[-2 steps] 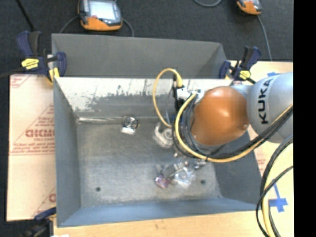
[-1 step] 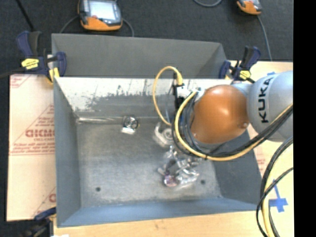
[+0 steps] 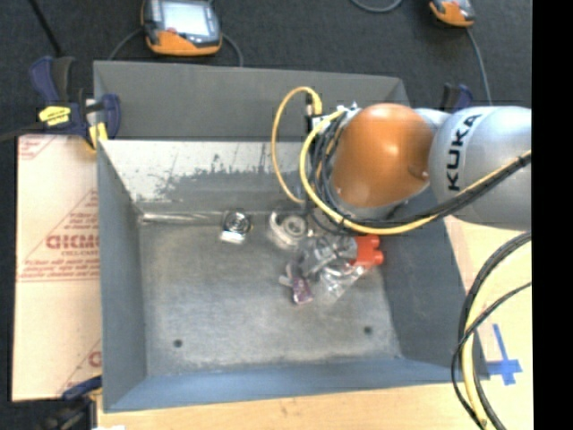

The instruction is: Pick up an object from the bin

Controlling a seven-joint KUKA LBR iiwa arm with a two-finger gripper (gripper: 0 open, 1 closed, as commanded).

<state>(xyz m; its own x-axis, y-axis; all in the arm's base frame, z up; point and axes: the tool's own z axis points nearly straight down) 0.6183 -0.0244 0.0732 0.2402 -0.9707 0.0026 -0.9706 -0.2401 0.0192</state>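
Flanking clear heap: orange block, silvery roll

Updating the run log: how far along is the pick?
Done: arm hangs over the heap right of centre, beside the red piece. In hand: nothing visibly held. Left: grasp and lift one thing clear of the bin.

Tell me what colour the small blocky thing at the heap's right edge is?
It's a small orange-red blocky piece, best seen in the camera view.
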